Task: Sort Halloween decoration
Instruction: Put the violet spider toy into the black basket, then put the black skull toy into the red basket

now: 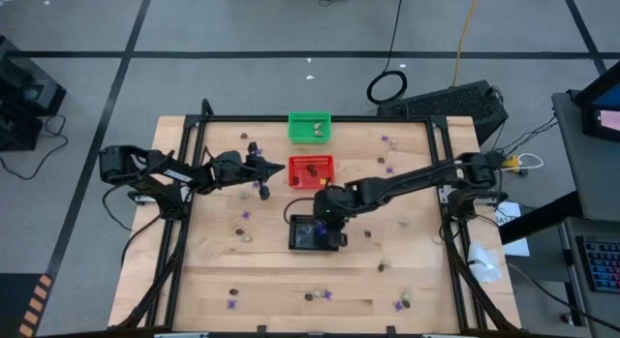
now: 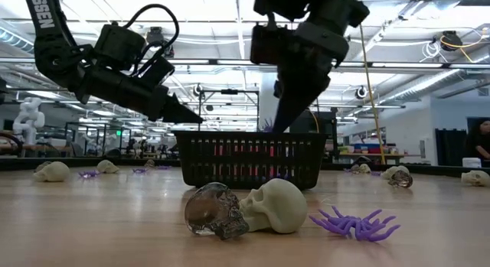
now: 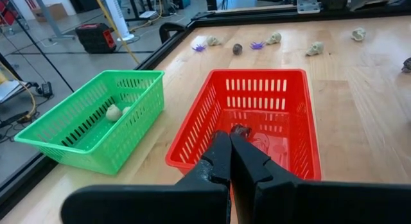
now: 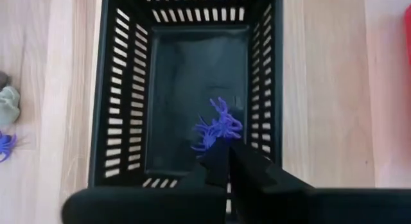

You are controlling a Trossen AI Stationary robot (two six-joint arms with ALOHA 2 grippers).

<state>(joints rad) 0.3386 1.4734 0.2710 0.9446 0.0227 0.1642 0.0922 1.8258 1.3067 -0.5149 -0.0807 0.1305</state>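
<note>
The right gripper [image 4: 221, 161] hangs over the black basket [image 4: 115, 89] at the centre of the high view, fingers pinched on a purple spider [image 4: 215, 128] inside the basket. The left gripper [image 3: 230, 150] sits closed and empty at the near rim of the red basket [image 3: 192, 124], left of centre. A cream skull [image 3: 113, 112] lies in the green basket [image 3: 64, 121]. Other trinkets lie scattered across the table [image 1: 417, 270].
</note>
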